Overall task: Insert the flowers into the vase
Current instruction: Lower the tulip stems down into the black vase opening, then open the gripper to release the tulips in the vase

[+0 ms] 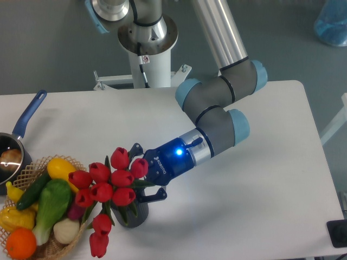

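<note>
at the table's front, left of centre, the flowers (111,187) fan out as a bunch of red tulip buds, most clustered tight, two drooping lower toward the front edge. green stems and leaves show between the buds. the stems run down toward the vase (134,213), a small dark grey cylinder mostly hidden behind the blooms; its mouth is covered, so whether the stems sit inside it cannot be told. the gripper (142,176) reaches in from the right, well above the table, its dark fingers (154,194) half buried in the bunch. whether they are parted or clamped on the stems cannot be told.

just left of the flowers, touching or nearly so, a wicker basket (32,169) holds toy vegetables (49,206) in yellow, green, white and orange. behind it a saucepan (12,157) with a blue handle sits at the left edge. the arm (217,122) slants down from the back across the middle.

to the right of the vase the white table (260,206) lies open out to its rounded corner. beyond it is grey floor, with the arm's white base (147,49) behind and a blue object (332,21) at top right.
</note>
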Robot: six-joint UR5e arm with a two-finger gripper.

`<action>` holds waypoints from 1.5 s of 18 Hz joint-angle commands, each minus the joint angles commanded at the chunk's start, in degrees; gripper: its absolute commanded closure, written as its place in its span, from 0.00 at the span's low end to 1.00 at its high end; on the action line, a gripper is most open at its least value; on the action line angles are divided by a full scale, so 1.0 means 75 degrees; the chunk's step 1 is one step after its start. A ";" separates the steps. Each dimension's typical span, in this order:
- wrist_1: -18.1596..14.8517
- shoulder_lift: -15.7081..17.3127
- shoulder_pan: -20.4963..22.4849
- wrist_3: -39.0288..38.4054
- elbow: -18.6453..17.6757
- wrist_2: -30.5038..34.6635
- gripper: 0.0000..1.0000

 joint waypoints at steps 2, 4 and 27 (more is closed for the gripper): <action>-0.0011 -0.0012 0.0000 0.0234 -0.0117 0.0012 1.00; 0.0000 -0.0093 0.0012 0.0364 -0.0200 0.0023 1.00; 0.0035 -0.0317 0.0492 0.1360 -0.0680 0.0058 0.00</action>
